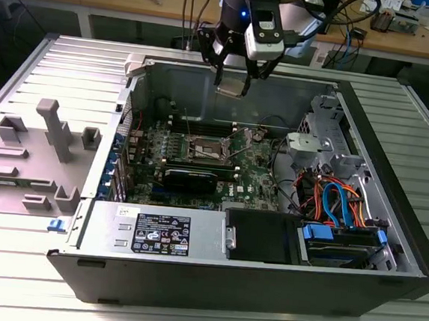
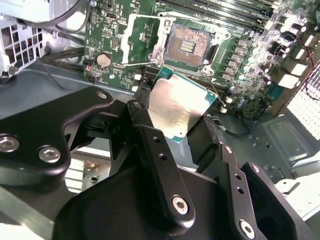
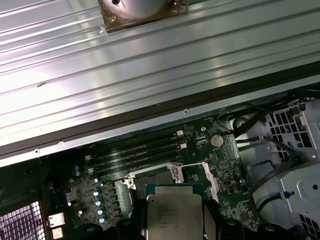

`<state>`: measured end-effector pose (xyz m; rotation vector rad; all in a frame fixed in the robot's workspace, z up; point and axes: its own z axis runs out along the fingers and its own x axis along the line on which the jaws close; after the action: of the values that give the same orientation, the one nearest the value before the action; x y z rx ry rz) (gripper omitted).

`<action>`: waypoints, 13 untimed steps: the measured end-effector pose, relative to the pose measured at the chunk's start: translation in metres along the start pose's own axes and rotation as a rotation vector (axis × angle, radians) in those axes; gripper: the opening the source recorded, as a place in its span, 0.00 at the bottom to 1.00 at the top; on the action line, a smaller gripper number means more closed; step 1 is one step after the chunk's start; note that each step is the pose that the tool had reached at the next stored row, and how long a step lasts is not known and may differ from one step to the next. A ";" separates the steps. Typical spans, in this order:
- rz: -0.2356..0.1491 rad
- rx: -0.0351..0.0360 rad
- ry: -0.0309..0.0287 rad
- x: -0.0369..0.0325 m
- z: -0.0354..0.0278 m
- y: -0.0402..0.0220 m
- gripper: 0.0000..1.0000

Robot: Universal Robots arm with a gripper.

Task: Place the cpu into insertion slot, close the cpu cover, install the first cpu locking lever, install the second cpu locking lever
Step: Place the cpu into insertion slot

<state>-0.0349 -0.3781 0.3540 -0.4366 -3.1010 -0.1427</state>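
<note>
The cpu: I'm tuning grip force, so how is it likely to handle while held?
The cpu looks like a thin rigid plate, so it probably will not flex. Its polished metal top looks slick, and the gripper pinches only its edges, so it might slip or tilt. Small and thin, it is likely light.

- The exterior view looks steeply down, from some way off, into the open computer case (image 1: pixel 188 286) on the ribbed desk (image 1: pixel 400 102).
- The second wrist view sits close behind the fingers (image 2: pixel 155 155), facing the insertion slot (image 2: pixel 190 45).
- The first wrist view looks past the cpu (image 3: pixel 175 217) toward the case wall (image 3: pixel 165 117).
- All three share the green circuit board (image 1: pixel 255 171).
</note>
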 end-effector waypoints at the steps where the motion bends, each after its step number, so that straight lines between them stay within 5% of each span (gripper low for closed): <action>1: 0.010 -0.0001 -0.0009 0.0000 0.0005 -0.0001 0.55; 13: 0.102 -0.0018 -0.0091 -0.0019 0.0078 -0.0069 0.55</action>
<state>-0.0349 -0.3845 0.3456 -0.5949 -3.0793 -0.1430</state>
